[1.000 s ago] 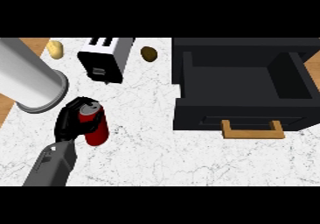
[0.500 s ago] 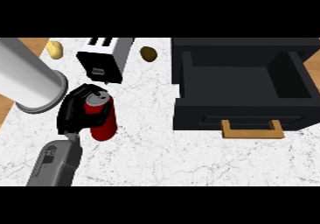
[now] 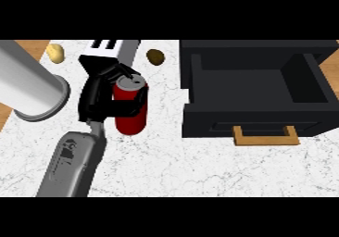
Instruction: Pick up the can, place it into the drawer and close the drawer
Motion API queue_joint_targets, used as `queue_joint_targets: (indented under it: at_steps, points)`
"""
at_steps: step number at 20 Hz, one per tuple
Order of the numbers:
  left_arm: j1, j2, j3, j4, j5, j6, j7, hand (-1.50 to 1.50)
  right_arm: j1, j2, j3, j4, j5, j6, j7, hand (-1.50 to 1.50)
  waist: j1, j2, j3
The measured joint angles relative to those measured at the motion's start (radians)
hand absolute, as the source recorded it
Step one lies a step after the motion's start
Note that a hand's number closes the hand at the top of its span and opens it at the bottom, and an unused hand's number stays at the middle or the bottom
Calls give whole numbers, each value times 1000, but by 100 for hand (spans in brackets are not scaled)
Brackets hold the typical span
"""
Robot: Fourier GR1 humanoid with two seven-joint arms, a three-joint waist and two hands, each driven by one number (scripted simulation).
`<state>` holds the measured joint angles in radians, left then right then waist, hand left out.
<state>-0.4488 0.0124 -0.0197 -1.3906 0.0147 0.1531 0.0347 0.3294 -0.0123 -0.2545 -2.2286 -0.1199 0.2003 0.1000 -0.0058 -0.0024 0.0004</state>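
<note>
A red can [image 3: 131, 115] with a grey top is held upright above the white marble counter, left of the drawer. My left hand [image 3: 97, 98] comes in from the lower left; its fingers and thumb curl round the can's upper half. The black drawer [image 3: 199, 92] at the right is pulled open, its dark inside shows nothing, and a wooden handle [image 3: 266, 137] sits on its front. The can is a short way left of the drawer's left wall. My right hand shows nowhere.
A large white cylinder [image 3: 25, 88] stands close to the hand's left. A black-and-white appliance [image 3: 109, 50] sits just behind the can. Two small yellow-brown lumps [image 3: 56, 53] [image 3: 155, 56] lie at the counter's back. Wood floor shows past the counter's left edge.
The left hand has closed round the can. Hand and can have shifted toward the back and slightly right, and the can looks larger, as if raised.
</note>
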Motion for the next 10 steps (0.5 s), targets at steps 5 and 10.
queue_joint_targets:
  at_steps: [5,10]
  points:
    - [-115,-7,-64,10,-13,69,94,150,-6,-6,-25,25,-10,16,-18,-150,-3,1,0]
    - [-273,-11,-121,70,-20,162,153,150,-13,-12,-42,22,-18,23,-12,-150,-8,2,0]
